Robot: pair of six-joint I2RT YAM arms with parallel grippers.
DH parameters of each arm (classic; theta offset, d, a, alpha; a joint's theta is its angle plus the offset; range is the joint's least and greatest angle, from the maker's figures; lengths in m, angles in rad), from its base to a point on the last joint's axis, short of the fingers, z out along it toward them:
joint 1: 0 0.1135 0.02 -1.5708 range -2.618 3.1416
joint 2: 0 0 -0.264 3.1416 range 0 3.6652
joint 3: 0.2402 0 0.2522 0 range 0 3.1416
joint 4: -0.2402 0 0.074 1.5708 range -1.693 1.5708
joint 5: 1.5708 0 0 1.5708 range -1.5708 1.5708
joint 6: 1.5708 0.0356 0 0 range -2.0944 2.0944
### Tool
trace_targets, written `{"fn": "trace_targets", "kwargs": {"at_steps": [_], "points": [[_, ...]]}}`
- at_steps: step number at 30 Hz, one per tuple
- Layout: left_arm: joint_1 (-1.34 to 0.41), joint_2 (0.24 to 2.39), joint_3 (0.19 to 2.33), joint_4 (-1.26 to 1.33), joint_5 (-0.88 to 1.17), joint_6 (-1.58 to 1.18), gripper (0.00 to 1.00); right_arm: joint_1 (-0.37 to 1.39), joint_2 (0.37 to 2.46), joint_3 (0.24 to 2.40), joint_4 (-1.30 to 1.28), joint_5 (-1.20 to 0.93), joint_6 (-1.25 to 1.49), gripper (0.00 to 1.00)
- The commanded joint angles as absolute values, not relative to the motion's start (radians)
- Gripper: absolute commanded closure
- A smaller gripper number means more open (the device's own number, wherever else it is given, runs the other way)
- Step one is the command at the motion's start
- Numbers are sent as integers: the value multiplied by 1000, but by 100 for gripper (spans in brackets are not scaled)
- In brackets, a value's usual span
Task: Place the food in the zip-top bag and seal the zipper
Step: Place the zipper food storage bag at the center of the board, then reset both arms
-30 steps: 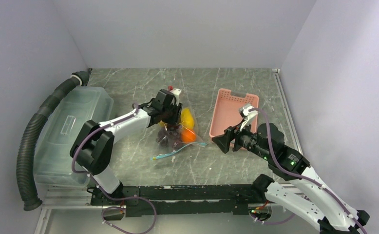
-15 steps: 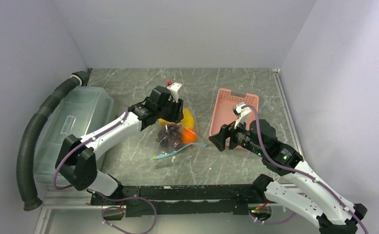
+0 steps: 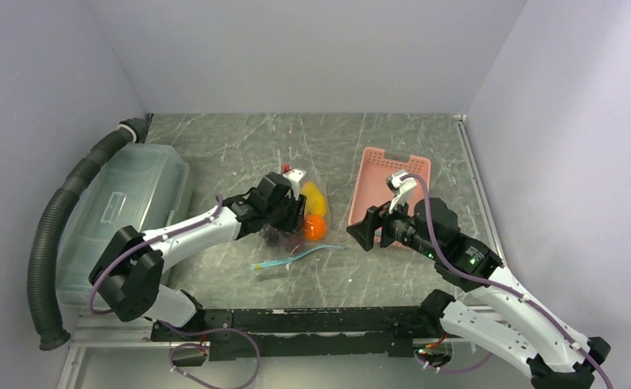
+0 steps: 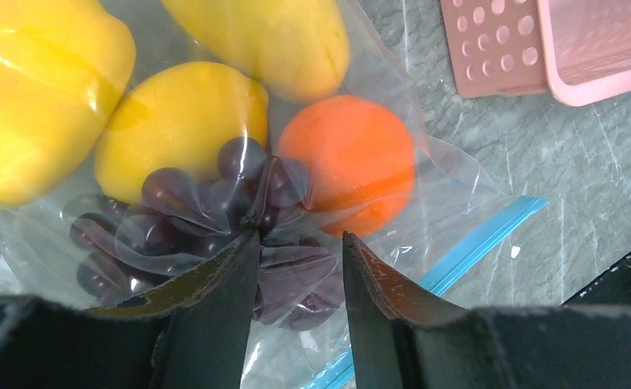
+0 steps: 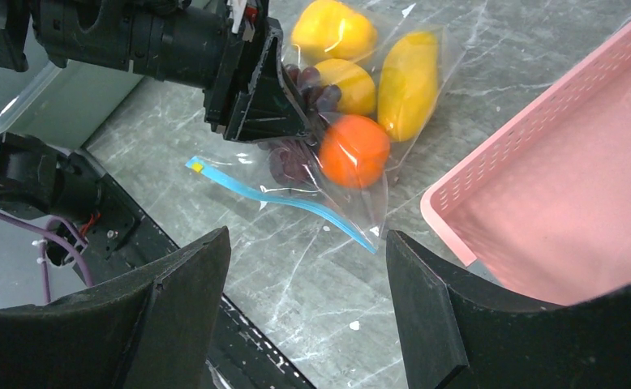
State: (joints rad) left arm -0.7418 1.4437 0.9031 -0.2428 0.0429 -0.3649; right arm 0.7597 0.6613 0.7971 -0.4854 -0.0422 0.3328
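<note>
1. All the toy food looks packed inside the clear crinkly zip-top bag (image 5: 341, 194): the yellow bell pepper (image 4: 36, 89), the yellow lemon (image 4: 178, 130), the long yellow fruit (image 4: 272, 40), the orange ball (image 4: 349, 162) and the dark purple grape bunch (image 4: 191, 203).
2. The bag lies flat on the grey marble worktop (image 5: 320, 300), just beside the pink basket with holes (image 5: 555, 186).
3. My left fingers (image 4: 300, 239) are about half apart and press down on the bag right over the grapes. Crinkled plastic sits between them. I cannot tell if they really grip it.
4. My right fingers (image 5: 308, 237) are spread wide, hold nothing, and hang over the worktop near the bag's mouth.
5. I think the packing is done and the closing is what is left. The thin teal-blue zipper strip (image 5: 288, 201) lies wavy on the worktop, and I cannot tell if it is shut.
6. Next I would pinch one end of the strip, then slide along it, keeping the bag from moving.
</note>
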Motion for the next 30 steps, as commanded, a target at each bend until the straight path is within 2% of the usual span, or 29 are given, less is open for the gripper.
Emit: {"fn": "trace_targets", "kwargs": {"at_steps": [1, 11, 14, 19, 20, 21, 22, 30], "points": [[-747, 1391, 910, -260, 33, -370, 52, 759, 662, 808, -440, -37, 340, 26], [-756, 1298, 1066, -363, 67, -309, 47, 759, 670, 847, -466, 11, 342, 25], [-755, 1278, 1119, -409, 66, -282, 43, 759, 661, 859, -483, 87, 354, 18], [-755, 1262, 1211, -517, 76, -232, 37, 759, 682, 913, -536, 130, 332, 16], [-756, 1259, 1232, -538, 75, -221, 34, 759, 687, 922, -552, 158, 329, 15], [-755, 1256, 1248, -555, 76, -211, 7, 759, 693, 929, -563, 185, 320, 15], [-755, 1252, 1263, -574, 77, -204, 1, 759, 698, 935, -574, 209, 303, 14], [-754, 1238, 1337, -712, 27, -184, 0, 758, 733, 992, -635, 379, 252, 6]]}}
